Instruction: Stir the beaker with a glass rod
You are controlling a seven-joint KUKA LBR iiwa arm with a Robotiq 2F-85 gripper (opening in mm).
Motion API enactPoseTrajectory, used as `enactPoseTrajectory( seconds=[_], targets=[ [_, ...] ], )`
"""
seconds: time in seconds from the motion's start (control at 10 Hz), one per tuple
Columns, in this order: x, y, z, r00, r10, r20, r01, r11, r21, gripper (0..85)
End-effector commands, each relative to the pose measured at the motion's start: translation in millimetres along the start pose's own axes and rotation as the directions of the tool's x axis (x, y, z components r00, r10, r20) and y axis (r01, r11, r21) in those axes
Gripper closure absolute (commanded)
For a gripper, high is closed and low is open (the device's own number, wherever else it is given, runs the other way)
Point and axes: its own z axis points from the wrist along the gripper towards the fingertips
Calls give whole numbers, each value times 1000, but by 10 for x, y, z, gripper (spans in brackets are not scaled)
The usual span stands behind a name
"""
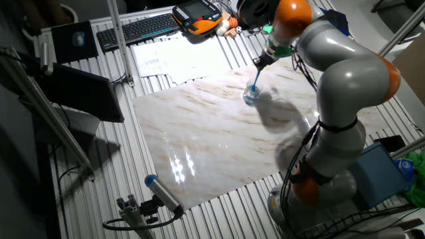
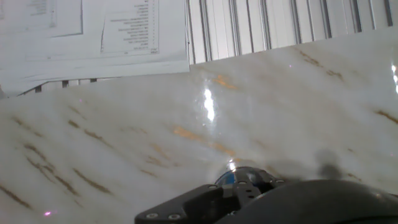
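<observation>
Fixed view: the gripper (image 1: pixel 261 62) hangs above the beaker (image 1: pixel 250 96), which stands on the marble slab (image 1: pixel 199 139) toward its far right part, and clamps the top of the glass rod (image 1: pixel 255 81), which slants down into the beaker. Hand view shows the dark gripper body (image 2: pixel 249 202) and a small glinting bit of the rod over the slab, with papers (image 2: pixel 93 31) beyond on the slatted table (image 2: pixel 261 25). A grey cylinder with blue tip (image 1: pixel 163 192) lies at the slab's near edge, well apart from the beaker.

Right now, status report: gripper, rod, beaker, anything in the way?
Gripper shut on glass rod. Rod tip down in beaker on the marble slab. Nothing near the beaker.
</observation>
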Motion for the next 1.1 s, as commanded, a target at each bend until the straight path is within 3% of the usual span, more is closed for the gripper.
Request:
enactPoseTrajectory(
  seconds=[0.0,0.2,0.4,0.5,0.6,0.7,0.9,1.0],
  targets=[
    [61,39,-29,1000,8,-10,-8,1000,-6,850],
    [209,234,-58,999,49,-17,-49,999,7,850],
    [193,330,-12,997,76,-4,-76,997,11,850],
    [31,313,65,998,69,6,-69,997,21,850],
    [-63,219,73,999,48,5,-48,999,12,850],
    [-88,64,55,1000,23,2,-23,1000,-2,850],
    [82,-49,21,1000,6,0,-6,1000,-12,850],
    [196,4,-8,1000,17,-1,-17,1000,-12,850]
  ],
)
